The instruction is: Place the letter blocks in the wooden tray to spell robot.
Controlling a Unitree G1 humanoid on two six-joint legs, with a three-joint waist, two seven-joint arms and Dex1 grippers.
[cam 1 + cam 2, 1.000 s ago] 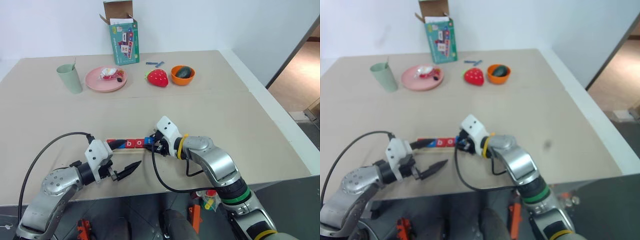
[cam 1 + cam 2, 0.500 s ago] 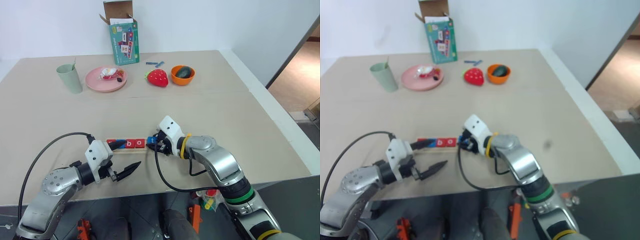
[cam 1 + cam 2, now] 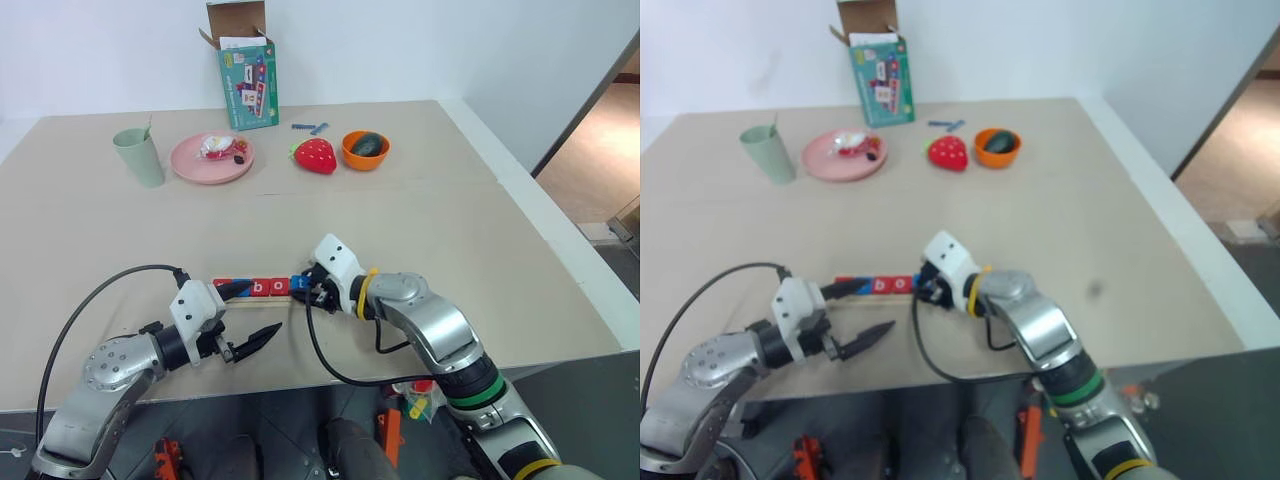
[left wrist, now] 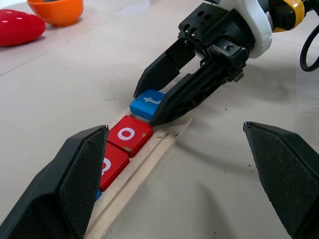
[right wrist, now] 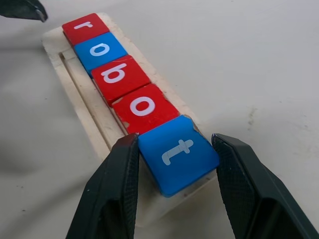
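A beige table (image 3: pixel 420 230) seen from above, w/ two robot arms reaching in from the near edge. Near the front centre lies the wooden tray (image 5: pixel 82 107), a pale narrow strip, w/ five letter blocks (image 5: pixel 122 94) in a row along it: red r, blue o, red b, red o, blue t, reading "robot".

The right gripper (image 5: pixel 174 172) sits at the tray's right end, its two black fingers either side of the blue t block (image 5: pixel 178 153). One finger presses the block's side; the other looks a hair off it, so a firm clamp can't be told for sure. The t block sits slightly skewed at the tray end, its corner over the rim, touching the red o next to it.

The left gripper (image 3: pixel 247 318) hovers just in front of the tray's left end, fingers spread wide apart, nothing between them; one fingertip lies near the r block.

At the table's far side, well apart from the tray: green cup (image 3: pixel 139 156), pink plate (image 3: pixel 190 165) w/ small items on it, teal cardboard box (image 3: pixel 246 78) w/ flaps open, red strawberry toy (image 3: pixel 315 155), orange bowl (image 3: pixel 365 155) holding a dark object.
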